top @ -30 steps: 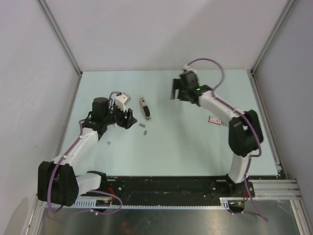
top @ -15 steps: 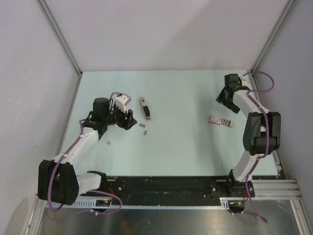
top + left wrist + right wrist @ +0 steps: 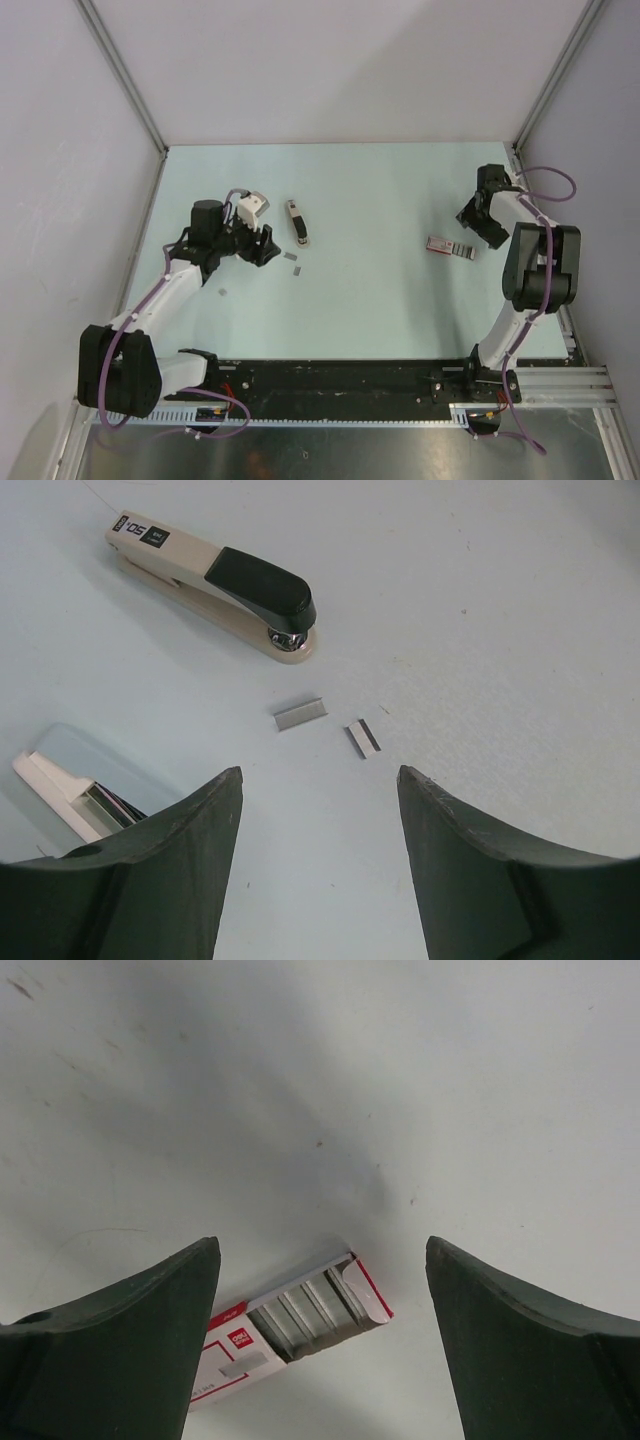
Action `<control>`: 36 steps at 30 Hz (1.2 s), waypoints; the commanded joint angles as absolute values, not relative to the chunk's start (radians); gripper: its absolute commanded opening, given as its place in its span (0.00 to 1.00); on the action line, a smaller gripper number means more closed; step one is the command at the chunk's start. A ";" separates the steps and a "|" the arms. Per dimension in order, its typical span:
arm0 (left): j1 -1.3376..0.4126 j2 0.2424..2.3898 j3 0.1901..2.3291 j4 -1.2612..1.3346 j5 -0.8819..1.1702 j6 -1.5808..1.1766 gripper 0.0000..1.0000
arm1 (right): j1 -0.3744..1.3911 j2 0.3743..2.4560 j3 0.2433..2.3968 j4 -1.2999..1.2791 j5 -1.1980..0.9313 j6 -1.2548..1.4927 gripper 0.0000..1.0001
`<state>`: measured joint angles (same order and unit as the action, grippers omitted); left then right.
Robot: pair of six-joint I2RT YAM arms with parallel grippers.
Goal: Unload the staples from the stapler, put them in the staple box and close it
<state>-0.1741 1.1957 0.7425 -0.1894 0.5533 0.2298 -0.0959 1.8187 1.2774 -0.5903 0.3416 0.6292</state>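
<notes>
Up the left wrist view, beyond the left gripper (image 3: 320, 780), lies the small cream-bodied stapler with a black top cover (image 3: 215, 580). Its long axis slants from the upper left of that frame down toward the centre, with the rounded nose end nearest the gripper. The left gripper's dark fingers are partly open with nothing between them, low over the pale green table (image 3: 380, 200). Two short grey ribbed staples (image 3: 301, 714) lie loose on the table between the stapler's nose and the open jaws, just apart from each other and touching neither the stapler nor the fingers. The stapler looks closed, and whether any strip remains inside cannot be told. A pale flat object with a metallic edge (image 3: 70, 780) shows at the lower left beside one finger; what it is cannot be told. From above, the left gripper (image 3: 265, 246) sits just left of the stapler (image 3: 298, 222), clearly the nearer arm. The right gripper (image 3: 480, 228) is well apart at the right edge, open wider and empty, above the small red-and-white rectangular box (image 3: 290, 1330). Any reach for the stapler would likely pass over the loose staples, which could be nudged.
</notes>
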 commanded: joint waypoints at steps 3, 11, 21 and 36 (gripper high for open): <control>-0.167 1.186 0.777 -0.190 0.577 0.255 0.69 | -0.102 1.873 1.243 -0.537 0.281 0.648 0.88; -0.167 1.183 0.777 -0.194 0.570 0.261 0.69 | -0.111 1.878 1.188 -0.498 0.243 0.632 0.86; -0.167 1.178 0.782 -0.196 0.565 0.266 0.70 | -0.121 1.850 1.107 -0.428 0.138 0.620 0.79; -0.168 1.162 0.778 -0.195 0.576 0.271 0.70 | -0.074 1.904 1.096 -0.489 0.129 0.566 0.79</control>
<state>-0.1741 1.1950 0.7425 -0.1978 0.5529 0.2455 -0.0982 1.8275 1.1393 -0.4511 0.2379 0.5465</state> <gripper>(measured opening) 0.700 0.787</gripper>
